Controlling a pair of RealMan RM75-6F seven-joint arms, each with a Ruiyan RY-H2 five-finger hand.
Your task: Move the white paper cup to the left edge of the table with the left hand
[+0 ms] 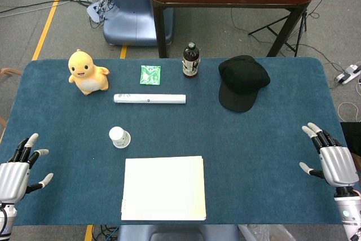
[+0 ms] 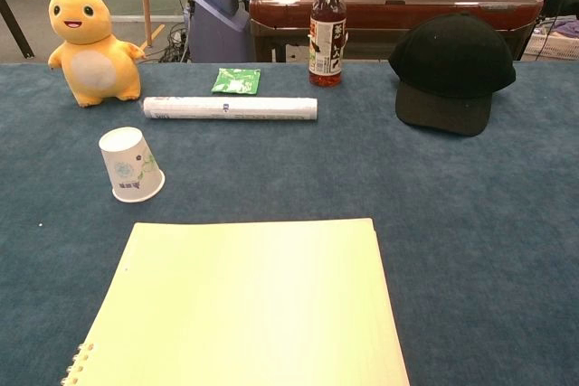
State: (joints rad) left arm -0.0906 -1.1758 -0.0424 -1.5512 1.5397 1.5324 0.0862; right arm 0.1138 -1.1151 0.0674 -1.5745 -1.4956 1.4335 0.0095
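Note:
The white paper cup (image 1: 119, 137) (image 2: 132, 164) stands upside down on the blue table, left of centre, just above the notebook's top left corner. My left hand (image 1: 17, 172) hovers at the table's front left corner, fingers spread, holding nothing, well to the left of the cup. My right hand (image 1: 331, 159) is at the front right edge, fingers also spread and empty. Neither hand shows in the chest view.
A pale yellow notebook (image 1: 163, 188) (image 2: 253, 305) lies at the front centre. Behind the cup lie a white rolled tube (image 1: 149, 99) (image 2: 230, 108), a yellow toy (image 1: 86, 72) (image 2: 90, 45), a green packet (image 1: 150, 74) (image 2: 236, 81), a dark bottle (image 1: 190, 60) (image 2: 327, 32) and a black cap (image 1: 241, 82) (image 2: 450, 71).

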